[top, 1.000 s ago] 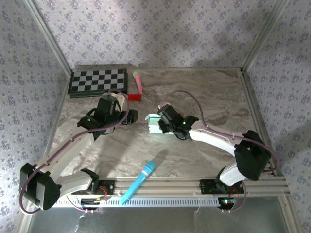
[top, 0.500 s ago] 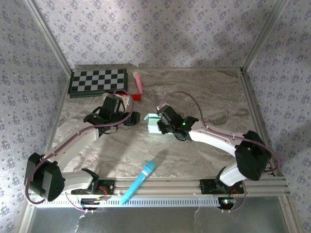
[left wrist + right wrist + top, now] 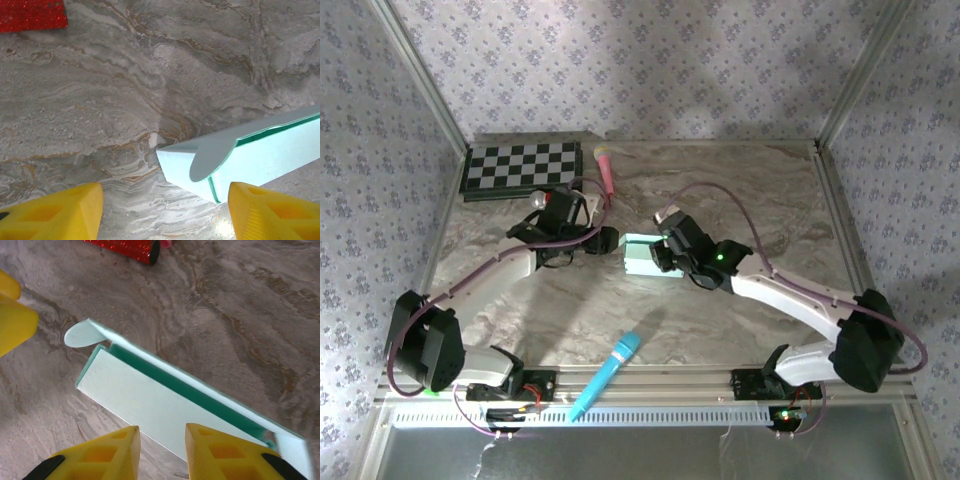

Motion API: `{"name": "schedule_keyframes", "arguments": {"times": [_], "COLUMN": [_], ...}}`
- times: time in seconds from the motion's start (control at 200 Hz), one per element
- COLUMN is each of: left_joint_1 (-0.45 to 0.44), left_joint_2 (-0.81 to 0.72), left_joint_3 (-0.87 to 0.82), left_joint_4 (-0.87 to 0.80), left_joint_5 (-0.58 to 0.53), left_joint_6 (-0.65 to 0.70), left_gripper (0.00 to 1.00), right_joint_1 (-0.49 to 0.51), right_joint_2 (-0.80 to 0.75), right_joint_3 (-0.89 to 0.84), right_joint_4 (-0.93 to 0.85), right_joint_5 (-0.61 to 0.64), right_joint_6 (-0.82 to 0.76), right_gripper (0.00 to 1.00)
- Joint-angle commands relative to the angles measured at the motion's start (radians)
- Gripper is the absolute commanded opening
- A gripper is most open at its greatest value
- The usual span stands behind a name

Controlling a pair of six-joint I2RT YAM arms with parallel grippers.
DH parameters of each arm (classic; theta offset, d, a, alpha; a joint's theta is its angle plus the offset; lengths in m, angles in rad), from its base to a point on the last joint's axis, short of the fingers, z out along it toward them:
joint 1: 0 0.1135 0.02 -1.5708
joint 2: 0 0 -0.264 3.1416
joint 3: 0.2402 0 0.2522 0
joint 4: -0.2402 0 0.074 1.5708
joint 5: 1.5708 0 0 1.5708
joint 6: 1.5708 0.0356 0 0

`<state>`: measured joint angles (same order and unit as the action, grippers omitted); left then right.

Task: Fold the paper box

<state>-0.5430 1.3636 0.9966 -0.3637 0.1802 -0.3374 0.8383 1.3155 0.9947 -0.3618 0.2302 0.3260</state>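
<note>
A checkerboard [image 3: 523, 167] lies in the far left corner of the marble-patterned table [image 3: 770, 200]. Just to its right lies a pink stick [image 3: 606, 170] with a pale yellow tip, and a glittery red piece [image 3: 32, 15] sits at its near end. A blue microphone [image 3: 608, 375] lies tilted at the near edge, its tail over the metal rail [image 3: 680, 380].

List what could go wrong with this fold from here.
1. The rounded tab of the paper box juts out untucked; the left end effector, open beside it, might crease it.
2. The right end effector has its jaws apart, so the box may slide when pushed.
</note>
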Motion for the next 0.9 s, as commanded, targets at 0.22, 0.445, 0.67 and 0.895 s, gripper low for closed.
{"name": "schedule_keyframes", "arguments": {"times": [0.22, 0.445, 0.67, 0.895], "left_joint_1": [-0.044, -0.067, -0.078, -0.078], "left_joint_2": [0.092, 0.145, 0.158, 0.157], "left_joint_3": [0.121, 0.164, 0.169, 0.161], "left_joint_4": [-0.05, -0.081, -0.087, -0.079], "left_joint_5": [0.014, 0.014, 0.017, 0.025], "left_joint_6": [0.04, 0.043, 0.036, 0.032], "left_gripper": [0.59, 0.5, 0.44, 0.41], "right_joint_1": [-0.19, -0.255, -0.274, -0.283], "right_joint_2": [-0.167, -0.176, -0.153, -0.11], "right_joint_3": [-0.083, -0.117, -0.13, -0.127], "right_joint_4": [-0.134, -0.147, -0.107, -0.071], "right_joint_5": [-0.119, -0.224, -0.254, -0.276], "right_joint_6": [0.033, 0.01, 0.01, 0.002], "right_gripper": [0.43, 0.49, 0.48, 0.44]}}
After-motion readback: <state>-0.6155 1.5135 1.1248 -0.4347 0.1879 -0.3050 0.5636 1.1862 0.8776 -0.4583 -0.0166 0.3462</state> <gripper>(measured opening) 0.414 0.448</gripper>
